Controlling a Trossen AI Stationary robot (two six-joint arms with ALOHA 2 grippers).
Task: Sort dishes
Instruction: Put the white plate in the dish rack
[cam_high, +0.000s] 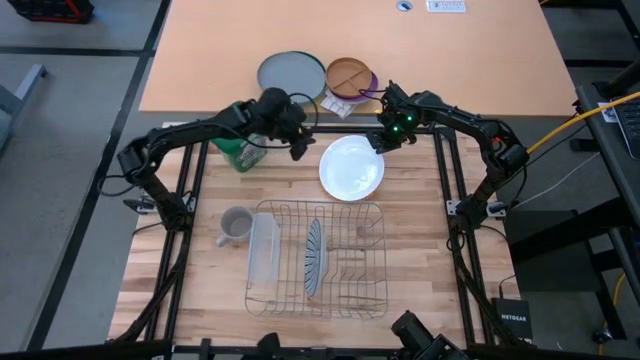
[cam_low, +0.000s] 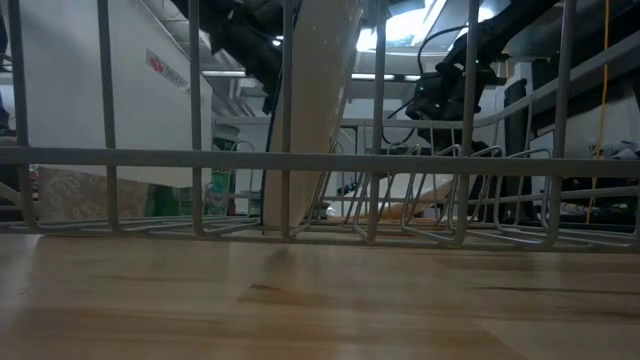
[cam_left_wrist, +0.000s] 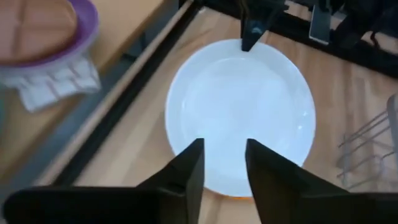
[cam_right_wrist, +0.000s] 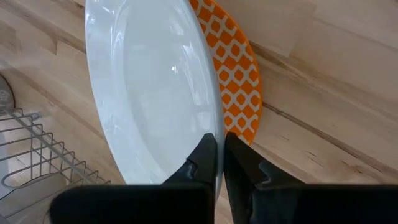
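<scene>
Gripping: right gripper (cam_right_wrist: 219, 158) is pinched shut on the white plate (cam_right_wrist: 149, 93) rim.
Left gripper (cam_left_wrist: 224, 163): fingers part-open, empty, above the near rim.
Handling: likely rigid, slick, breakable; hold the edge.

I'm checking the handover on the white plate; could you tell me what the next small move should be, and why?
Probably the right gripper should lift the white plate a little off the orange patterned plate beneath it. Its fingers are shut on the plate's rim, while the left gripper stands open above the near edge, gripping nothing. The dish rack already holds the striped plate, with free slots beside it.
</scene>
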